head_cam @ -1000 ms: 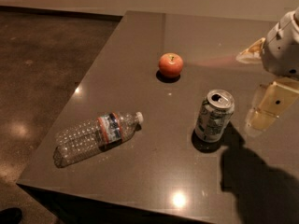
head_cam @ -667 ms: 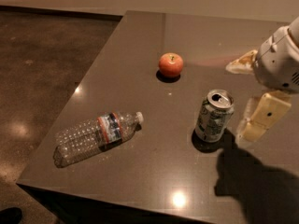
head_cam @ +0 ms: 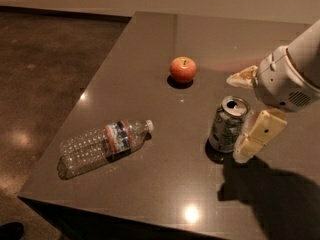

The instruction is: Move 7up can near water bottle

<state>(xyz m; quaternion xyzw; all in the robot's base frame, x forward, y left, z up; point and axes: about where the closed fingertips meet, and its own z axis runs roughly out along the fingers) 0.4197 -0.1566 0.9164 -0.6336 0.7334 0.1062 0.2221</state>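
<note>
The counter (head_cam: pixel 150 59) is taking up most of the view. It is a dark brown-grey top with a shiny surface, and it is reflecting some lamps as bright spots. On the left, a polished floor (head_cam: pixel 45 74) is lying lower than it.

The white arm (head_cam: pixel 295 69) is showing at the right edge, sloping down from the upper right toward the middle of the counter. It is throwing a wide dark shadow (head_cam: pixel 270 194) on the near right part of the counter. At its end the claw (head_cam: pixel 235 116) is hanging over the counter with its two beige fingers (head_cam: pixel 261 134) spread widely, so it is released and is grasping nothing. The upper finger is pointing left, behind the can (head_cam: pixel 226 129). The lower finger is slanting down just beside the right side of the can, and I cannot tell if it is touching it.

The bottle (head_cam: pixel 102 146) is lying on its side near the left front corner of the counter. Its white cap (head_cam: pixel 149 125) is pointing right, toward the can, and the label band (head_cam: pixel 117 135) is sitting around the part next to the neck. Its wall is clear and the counter is showing through it. No water is showing inside.

The can is standing upright to the right of the middle, between the two fingers in the view and well apart from the bottle. Its silver top is facing up with a dark opening, and what is inside is hidden.

The red-orange apple (head_cam: pixel 182 69) is sitting with its stem up, farther back and to the left of the can, apart from it.
</note>
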